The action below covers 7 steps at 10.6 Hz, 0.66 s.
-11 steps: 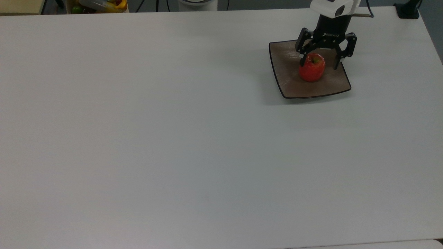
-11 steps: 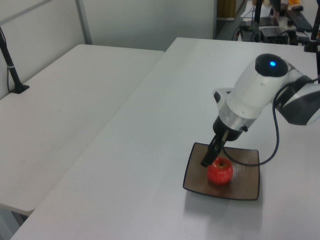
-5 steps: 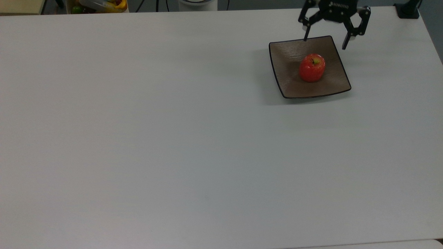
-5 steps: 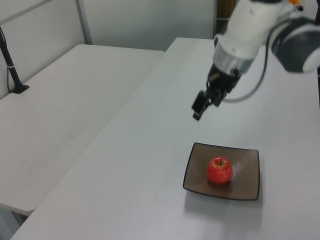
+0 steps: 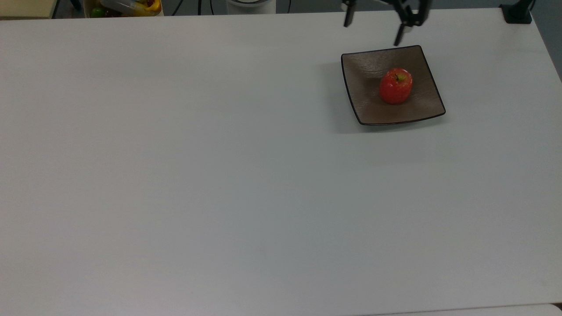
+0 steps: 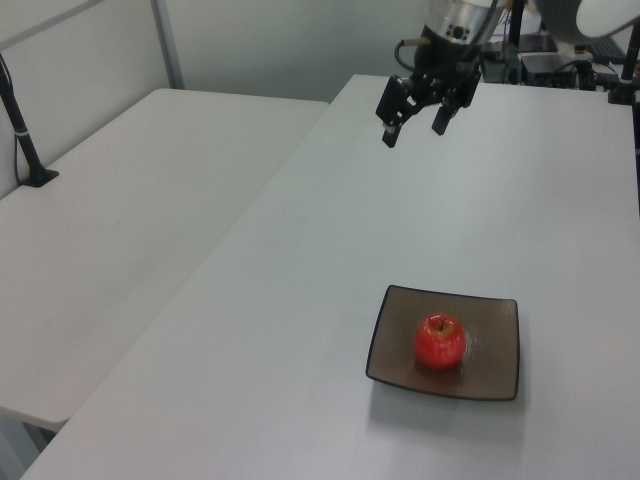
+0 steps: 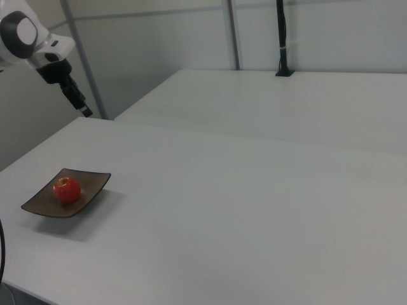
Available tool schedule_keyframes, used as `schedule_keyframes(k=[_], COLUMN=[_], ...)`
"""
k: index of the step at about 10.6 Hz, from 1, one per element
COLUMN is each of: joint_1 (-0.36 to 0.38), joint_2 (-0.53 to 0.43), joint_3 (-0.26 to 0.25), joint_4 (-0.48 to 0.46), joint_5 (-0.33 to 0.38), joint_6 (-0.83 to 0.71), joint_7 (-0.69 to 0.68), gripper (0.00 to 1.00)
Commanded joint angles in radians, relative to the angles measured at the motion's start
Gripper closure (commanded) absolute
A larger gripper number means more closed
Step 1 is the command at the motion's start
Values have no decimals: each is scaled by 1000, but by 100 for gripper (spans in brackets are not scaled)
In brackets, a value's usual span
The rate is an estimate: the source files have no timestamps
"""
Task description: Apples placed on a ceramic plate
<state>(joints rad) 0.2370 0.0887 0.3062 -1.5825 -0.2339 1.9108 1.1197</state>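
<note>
A small red apple with a yellow-green patch at its stem rests upright near the middle of the square brown plate at the top view's upper right. The left view shows the apple on the plate near the table's front, and the right view has the apple on the plate at the left. My gripper hangs open and empty, high above the table beyond the plate's far edge. The left view has the gripper well above and behind the plate.
A bin of mixed fruit sits off the table at the top view's upper left. A black clamp stands at the upper right corner. A second white table with a black pole lies on the left view's left.
My gripper, open around the apple a second ago, has risen off the plate and drawn back toward the table's far edge. The apple stays on the plate.
</note>
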Motion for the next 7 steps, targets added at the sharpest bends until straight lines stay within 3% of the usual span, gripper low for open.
schedule_keyframes(k=[1, 3, 7], joint_1=[10, -2, -116], joint_2=[-50, -66, -142], joint_3=[-137, -183, -184], joint_4=[-5, -8, -89], joint_5=[193, 222, 269], joint_6=[-136, -231, -268], joint_7=[-237, -462, -1027], gripper=[0, 0, 0])
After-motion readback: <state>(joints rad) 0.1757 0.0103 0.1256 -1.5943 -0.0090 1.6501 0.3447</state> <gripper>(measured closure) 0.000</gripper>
